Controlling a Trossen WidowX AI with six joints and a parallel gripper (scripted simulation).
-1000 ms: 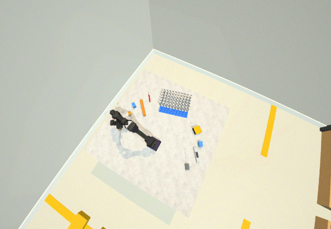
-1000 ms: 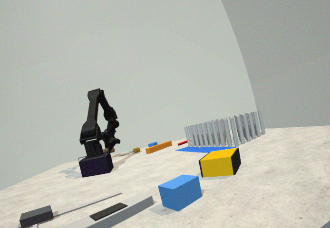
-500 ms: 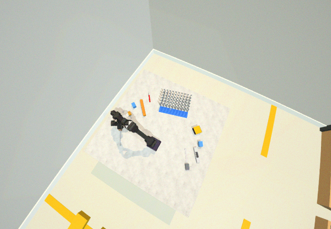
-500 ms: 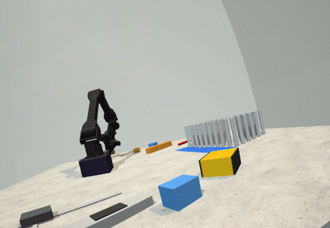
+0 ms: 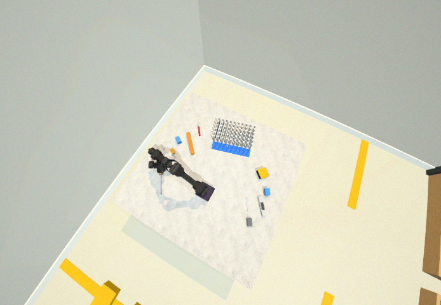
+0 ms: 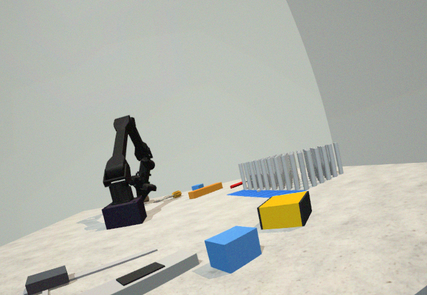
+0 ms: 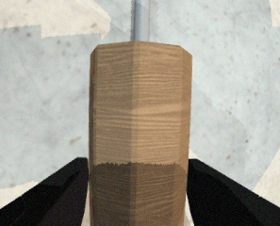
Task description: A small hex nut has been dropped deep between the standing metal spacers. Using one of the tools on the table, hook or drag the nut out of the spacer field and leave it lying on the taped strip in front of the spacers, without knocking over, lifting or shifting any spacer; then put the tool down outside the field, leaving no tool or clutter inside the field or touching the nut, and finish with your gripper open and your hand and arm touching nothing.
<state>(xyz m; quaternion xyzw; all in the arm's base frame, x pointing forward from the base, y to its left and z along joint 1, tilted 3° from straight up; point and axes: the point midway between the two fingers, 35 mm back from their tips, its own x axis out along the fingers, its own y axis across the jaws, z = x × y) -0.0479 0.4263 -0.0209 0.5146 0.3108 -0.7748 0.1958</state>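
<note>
The small hex nut [image 5: 227,145] [image 6: 258,190] lies on the blue taped strip [image 5: 241,151] [image 6: 240,193] in front of the standing metal spacers [image 5: 233,133] [image 6: 271,174]. No spacer is seen fallen. My gripper [image 5: 160,172] [image 7: 138,169] is shut on the octagonal wooden handle [image 7: 139,99] of a tool. Its thin metal rod [image 5: 161,185] [image 7: 140,21] points away from the fingers, toward the front-left part of the table in the top view. The tool is far from the spacers, low over the table; whether it touches the table cannot be told. The rod's tip is out of the wrist view.
Near the arm lie a yellow-handled tool [image 5: 172,150] [image 6: 176,193], a blue block [image 5: 178,140], an orange bar [image 5: 190,143] [image 6: 205,190] and a red-handled tool [image 5: 199,131]. Right: a yellow block [image 5: 262,173] [image 6: 280,215], another blue block [image 5: 267,191], a grey bar [image 5: 260,200] and a dark-handled tool [image 5: 249,222].
</note>
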